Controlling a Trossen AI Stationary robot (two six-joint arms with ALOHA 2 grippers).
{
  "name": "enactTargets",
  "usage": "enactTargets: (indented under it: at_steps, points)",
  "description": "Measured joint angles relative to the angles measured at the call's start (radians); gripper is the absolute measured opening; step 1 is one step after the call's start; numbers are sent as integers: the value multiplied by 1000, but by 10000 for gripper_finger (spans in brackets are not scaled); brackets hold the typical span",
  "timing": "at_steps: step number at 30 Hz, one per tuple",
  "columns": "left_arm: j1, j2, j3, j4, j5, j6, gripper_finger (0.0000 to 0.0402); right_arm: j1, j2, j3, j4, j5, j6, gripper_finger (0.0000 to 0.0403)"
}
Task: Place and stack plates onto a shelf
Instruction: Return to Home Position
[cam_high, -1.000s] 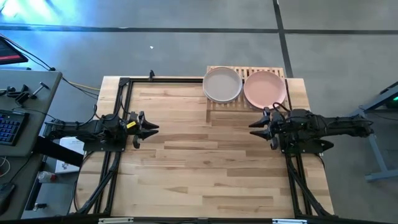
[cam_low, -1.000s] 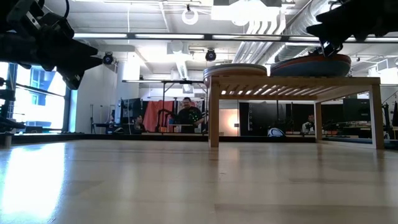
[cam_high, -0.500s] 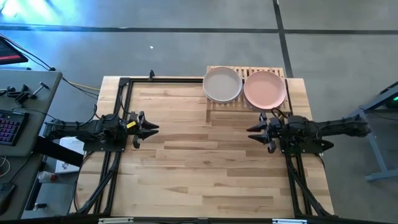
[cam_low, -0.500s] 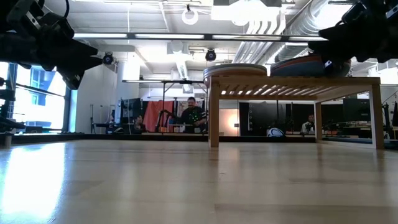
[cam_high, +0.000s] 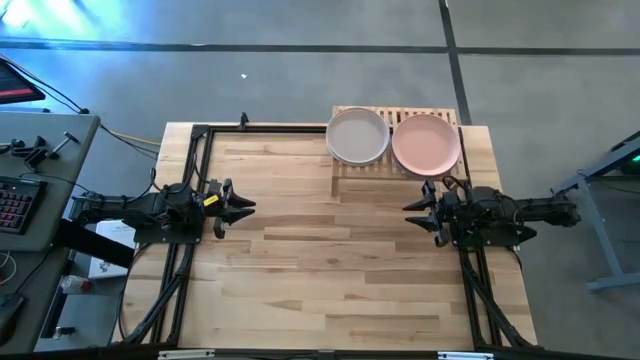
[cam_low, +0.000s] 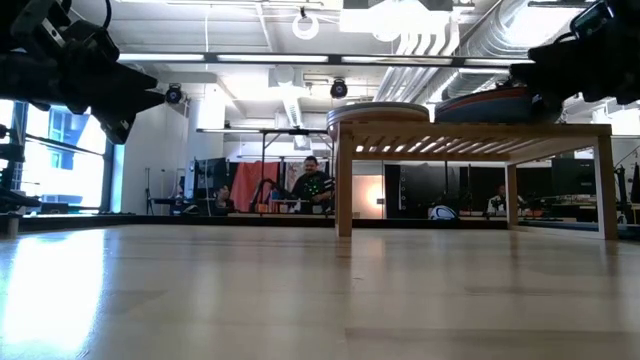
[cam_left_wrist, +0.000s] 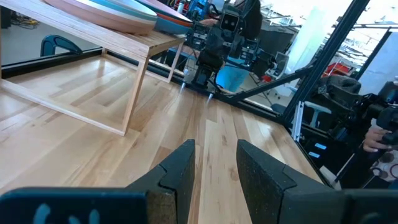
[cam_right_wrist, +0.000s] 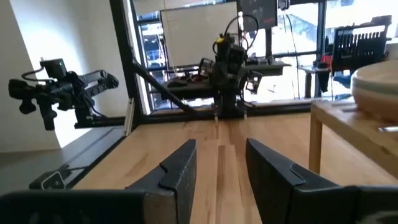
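Note:
On the low bamboo shelf (cam_high: 395, 168) at the table's far right stand two stacks of plates. The left stack has a beige plate (cam_high: 358, 136) on top, the right one a pink plate (cam_high: 427, 144). The low view shows both stacks (cam_low: 378, 110) (cam_low: 490, 103) resting on the slats. My right gripper (cam_high: 410, 210) hovers open just near of the shelf, level, pointing toward the table's left, nothing between its fingers (cam_right_wrist: 221, 168). My left gripper (cam_high: 245, 205) waits open at the table's left side, pointing right, also empty (cam_left_wrist: 216, 168).
Bare plank table (cam_high: 320, 270) lies between the two arms and toward the near edge. Black frame rails (cam_high: 200, 130) run along the left and right sides. A side table with a keyboard (cam_high: 15, 200) stands off the left edge. People sit in the room beyond (cam_low: 310, 185).
My right gripper has barely moved across the table and has sunk, levelling out. The plates and the shelf have not moved.

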Motion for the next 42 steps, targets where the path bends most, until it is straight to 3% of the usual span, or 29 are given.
enactTargets:
  at_steps: [26,34,42]
  points:
    - [0,0,0,0,0,0,106,0,3,0,-72,39,-45,123]
    - [0,0,0,0,0,0,106,0,2,0,-73,38,130,123]
    - [0,0,0,0,0,0,106,0,2,0,-73,38,134,123]
